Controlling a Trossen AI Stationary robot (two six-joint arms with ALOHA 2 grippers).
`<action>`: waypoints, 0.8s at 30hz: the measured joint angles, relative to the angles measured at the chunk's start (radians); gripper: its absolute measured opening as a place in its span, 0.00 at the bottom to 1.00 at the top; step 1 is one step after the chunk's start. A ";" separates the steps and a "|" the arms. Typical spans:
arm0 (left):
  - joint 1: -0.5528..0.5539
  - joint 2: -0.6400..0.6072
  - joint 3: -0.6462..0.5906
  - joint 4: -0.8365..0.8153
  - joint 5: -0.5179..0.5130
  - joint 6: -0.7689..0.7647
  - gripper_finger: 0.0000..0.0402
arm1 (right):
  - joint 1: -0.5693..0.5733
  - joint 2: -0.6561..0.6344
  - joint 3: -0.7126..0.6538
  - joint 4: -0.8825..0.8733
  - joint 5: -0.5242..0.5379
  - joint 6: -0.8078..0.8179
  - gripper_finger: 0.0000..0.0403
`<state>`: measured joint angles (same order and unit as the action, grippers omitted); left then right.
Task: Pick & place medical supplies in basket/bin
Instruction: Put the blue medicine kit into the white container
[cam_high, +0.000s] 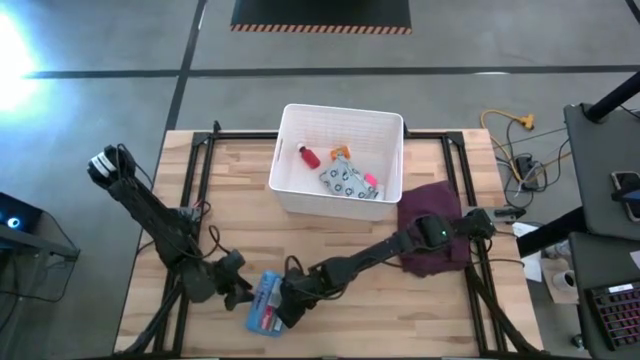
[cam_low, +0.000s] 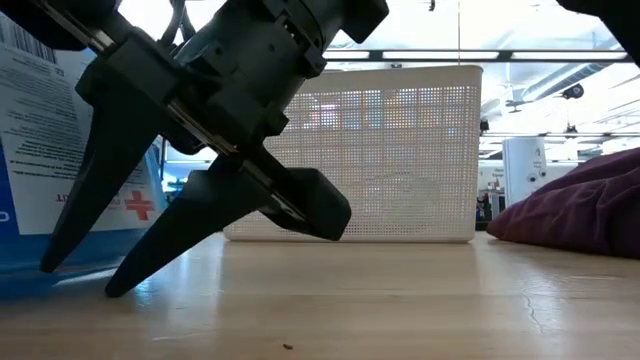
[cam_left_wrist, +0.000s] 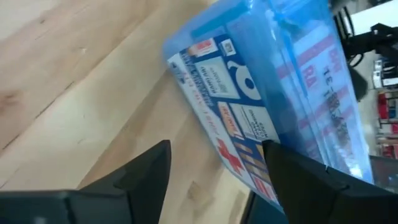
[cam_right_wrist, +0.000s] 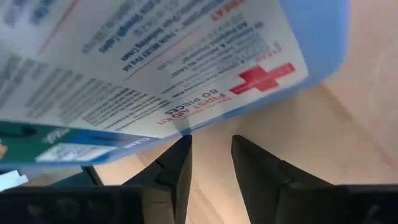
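The blue first-aid box (cam_high: 265, 302) with its red cross (cam_low: 140, 205) sits near the table's near edge. It looks tipped, with its labelled face (cam_right_wrist: 186, 68) toward the near side and its lower edge (cam_low: 30, 272) on the wood. My left gripper (cam_high: 238, 290) (cam_left_wrist: 214, 155) is open at the box's left side. My right gripper (cam_high: 288, 305) (cam_low: 82, 278) (cam_right_wrist: 210, 140) is open with a narrow gap at the box's right side, slanting down. The white basket (cam_high: 290, 195) (cam_low: 440, 150) holds a red bottle (cam_high: 307, 155), an orange item (cam_high: 340, 153), a patterned packet (cam_high: 345, 180) and a pink roll (cam_high: 370, 180). My left gripper has one finger (cam_left_wrist: 298, 180) in front of the box's labelled face, close to its lower edge (cam_left_wrist: 239, 165), and the other finger over bare wood; whether it touches I cannot tell. My right gripper has one fingertip (cam_right_wrist: 181, 143) right at the box's blue lower edge (cam_right_wrist: 205, 118), coming slanting down from the right; touching or just short, I cannot tell.
A maroon cloth (cam_high: 435, 235) (cam_low: 580, 210) lies bunched at the table's right, beside the basket and under my right arm. Bare wood (cam_high: 240, 205) stretches between the box and the basket. Black frame rails (cam_high: 200, 160) run along the table's sides.
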<state>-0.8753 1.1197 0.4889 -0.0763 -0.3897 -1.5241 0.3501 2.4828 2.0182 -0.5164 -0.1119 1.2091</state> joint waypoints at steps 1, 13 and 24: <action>0.000 -0.005 0.000 0.000 0.000 0.001 0.61 | -0.002 0.000 0.000 0.001 0.003 0.000 0.27; 0.000 -0.128 -0.002 -0.005 -0.088 0.051 0.61 | -0.005 0.000 0.000 0.000 0.011 -0.004 0.23; 0.007 -0.015 -0.080 0.280 -0.081 0.011 0.61 | -0.010 -0.003 -0.005 -0.006 0.022 -0.008 0.23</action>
<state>-0.8681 1.1047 0.4089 0.2041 -0.4711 -1.5132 0.3401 2.4802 2.0136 -0.5220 -0.0902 1.2007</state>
